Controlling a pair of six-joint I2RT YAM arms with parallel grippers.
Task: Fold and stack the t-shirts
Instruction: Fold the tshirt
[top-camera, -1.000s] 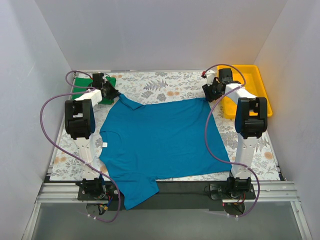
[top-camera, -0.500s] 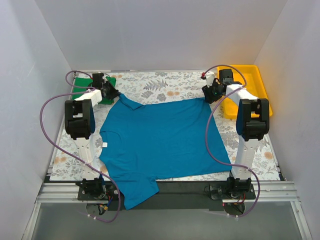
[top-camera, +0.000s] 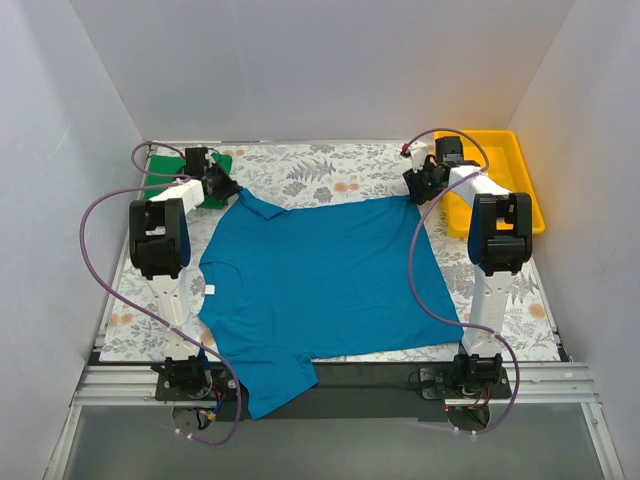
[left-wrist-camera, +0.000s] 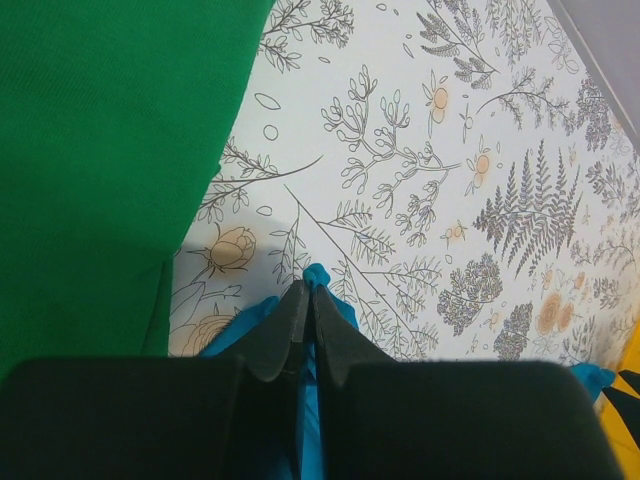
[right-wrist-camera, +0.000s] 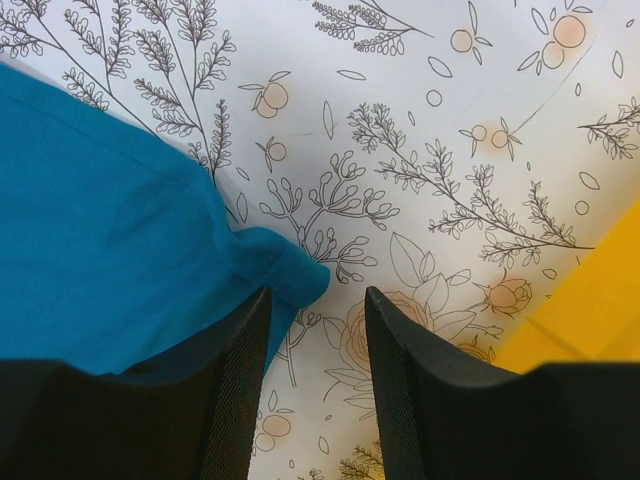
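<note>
The teal-blue t-shirt (top-camera: 320, 280) lies spread flat over the middle of the floral table, one sleeve hanging over the near edge. My left gripper (top-camera: 226, 187) is shut on its far left corner; the wrist view shows blue fabric (left-wrist-camera: 322, 276) pinched between the closed fingers. My right gripper (top-camera: 415, 188) is open just above the shirt's far right corner (right-wrist-camera: 290, 275), which lies loose on the cloth beside the left finger (right-wrist-camera: 240, 350). The bright green cloth lies flat at the far left, also large in the left wrist view (left-wrist-camera: 100, 170).
A yellow plastic tray (top-camera: 500, 185) stands at the far right, its edge showing in the right wrist view (right-wrist-camera: 590, 300). White walls enclose the table on three sides. The floral tablecloth (top-camera: 330, 165) shows bare beyond the shirt.
My right gripper has stayed above the shirt's right corner. The left gripper and the shirt have not visibly moved.
</note>
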